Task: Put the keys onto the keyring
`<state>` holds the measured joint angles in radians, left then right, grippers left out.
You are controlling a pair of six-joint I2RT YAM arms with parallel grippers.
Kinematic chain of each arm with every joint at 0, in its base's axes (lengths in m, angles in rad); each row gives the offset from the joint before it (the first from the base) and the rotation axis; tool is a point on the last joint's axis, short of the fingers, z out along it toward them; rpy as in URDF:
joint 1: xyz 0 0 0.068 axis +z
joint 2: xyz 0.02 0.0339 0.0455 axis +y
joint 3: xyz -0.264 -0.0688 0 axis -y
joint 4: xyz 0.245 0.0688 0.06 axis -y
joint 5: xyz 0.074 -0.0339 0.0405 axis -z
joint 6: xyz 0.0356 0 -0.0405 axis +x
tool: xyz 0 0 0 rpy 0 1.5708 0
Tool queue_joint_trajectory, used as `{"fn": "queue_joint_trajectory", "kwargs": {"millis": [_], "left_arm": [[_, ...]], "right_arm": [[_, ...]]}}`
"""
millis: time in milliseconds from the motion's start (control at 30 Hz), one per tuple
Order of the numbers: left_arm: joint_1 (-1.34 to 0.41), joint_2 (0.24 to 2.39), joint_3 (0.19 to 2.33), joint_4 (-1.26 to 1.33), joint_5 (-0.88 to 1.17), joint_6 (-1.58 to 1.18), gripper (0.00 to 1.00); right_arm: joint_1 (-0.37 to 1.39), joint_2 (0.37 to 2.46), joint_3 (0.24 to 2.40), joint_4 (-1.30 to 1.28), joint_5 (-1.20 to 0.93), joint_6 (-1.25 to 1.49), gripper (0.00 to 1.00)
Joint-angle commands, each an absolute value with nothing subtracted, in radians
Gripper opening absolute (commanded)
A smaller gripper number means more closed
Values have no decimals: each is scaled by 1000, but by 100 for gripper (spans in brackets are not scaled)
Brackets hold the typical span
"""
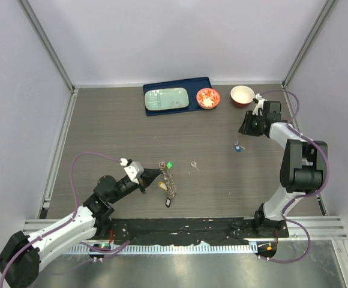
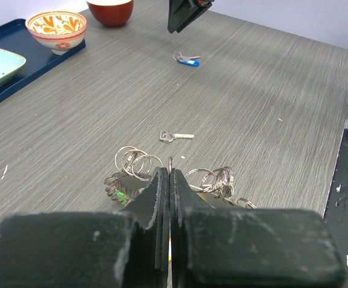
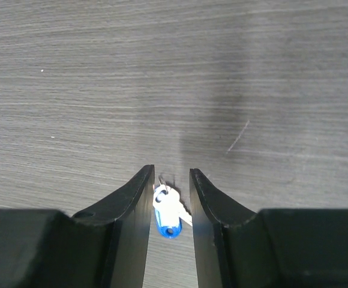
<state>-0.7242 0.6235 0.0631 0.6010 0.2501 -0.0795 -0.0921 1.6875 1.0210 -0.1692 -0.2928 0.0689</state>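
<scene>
Above the table, my left gripper (image 1: 156, 174) (image 2: 170, 171) is shut on a thin metal edge of the keyring (image 1: 169, 183) (image 2: 135, 161), a bunch of silver loops with green, yellow and dark tagged keys around it. A plain silver key (image 1: 194, 164) (image 2: 175, 136) lies loose just beyond. The blue-headed key (image 1: 237, 146) (image 2: 188, 60) (image 3: 168, 213) lies on the table further right. My right gripper (image 1: 248, 125) (image 3: 171, 173) hangs over it, its narrowly parted fingers either side of the key in the wrist view, not touching it.
At the back, a blue tray (image 1: 198, 84) carries a pale green plate (image 1: 167, 99) and a red-and-white patterned bowl (image 1: 208, 98) (image 2: 57, 27). A red bowl (image 1: 242, 96) (image 2: 110, 9) stands beside the tray, close behind my right arm. White walls enclose the table.
</scene>
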Motion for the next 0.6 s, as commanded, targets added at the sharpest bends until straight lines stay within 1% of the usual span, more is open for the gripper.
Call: {"fn": "queue_joint_trajectory", "kwargs": {"millis": [0, 300, 567], "left_arm": [[-721, 621, 109, 620, 255, -89, 0], [-721, 637, 115, 617, 262, -86, 0], [-721, 632, 115, 615, 267, -84, 0]], "right_arm": [[-101, 1746, 1130, -308, -382, 3, 36], [-101, 1822, 1189, -388, -448, -52, 36], [-101, 1861, 1201, -410, -431, -75, 35]]}}
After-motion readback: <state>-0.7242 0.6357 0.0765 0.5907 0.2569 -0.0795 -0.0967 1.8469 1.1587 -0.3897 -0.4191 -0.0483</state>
